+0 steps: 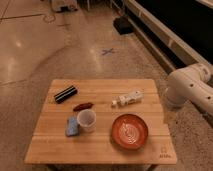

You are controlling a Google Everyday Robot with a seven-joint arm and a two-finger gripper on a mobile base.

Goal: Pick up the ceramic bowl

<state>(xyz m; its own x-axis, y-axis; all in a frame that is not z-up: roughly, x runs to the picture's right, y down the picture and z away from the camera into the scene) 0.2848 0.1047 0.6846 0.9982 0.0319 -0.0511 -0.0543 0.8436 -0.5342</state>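
Gripper: out of view past the arm [192,89] at right; partly open. Risk: slip on glazed shallow rim of ceramic bowl [129,131]; collision with white cup [86,120] nearby.

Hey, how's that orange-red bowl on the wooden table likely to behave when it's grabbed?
The ceramic bowl looks rigid and probably fragile, its glaze smooth, so likely slippery. Wide, shallow and upright, it should hardly tip or roll. The gripper is out of view; only the arm shows at right.
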